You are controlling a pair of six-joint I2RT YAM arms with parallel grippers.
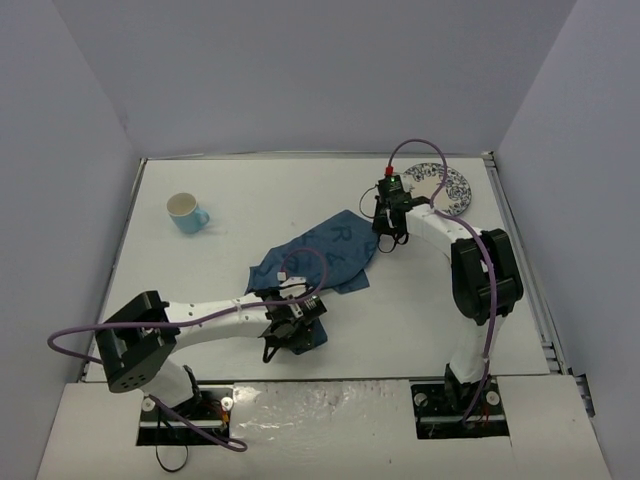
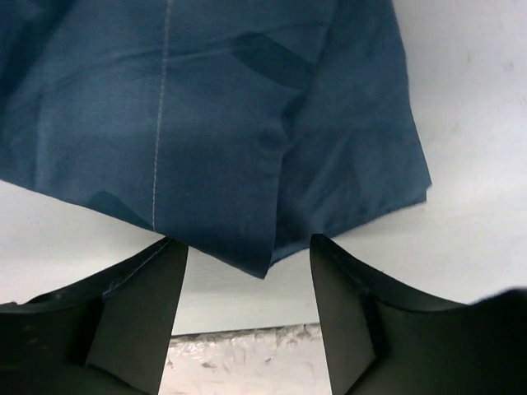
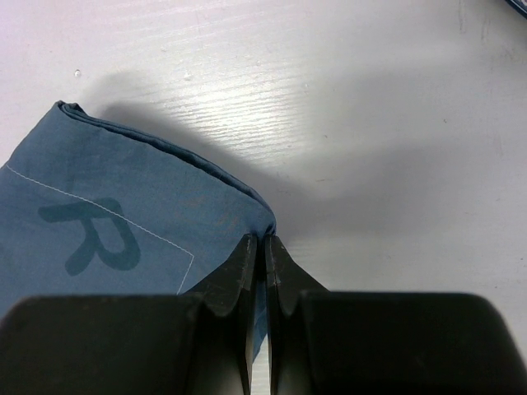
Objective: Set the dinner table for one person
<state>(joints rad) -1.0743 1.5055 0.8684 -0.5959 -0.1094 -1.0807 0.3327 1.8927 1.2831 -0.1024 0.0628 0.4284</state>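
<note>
White dinner table carries a rumpled blue placemat. The right gripper pinches its 1 o'clock edge. The left gripper gapes over its 7 o'clock corner. A patterned plate is half hidden behind the right arm.

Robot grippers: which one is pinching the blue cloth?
The right gripper: its fingers are shut on the edge of the blue placemat. The left gripper is open, a corner lying between its spread fingers.

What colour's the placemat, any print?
Blue cloth placemat with darker printed letters; an R shows best in the right wrist view.
</note>
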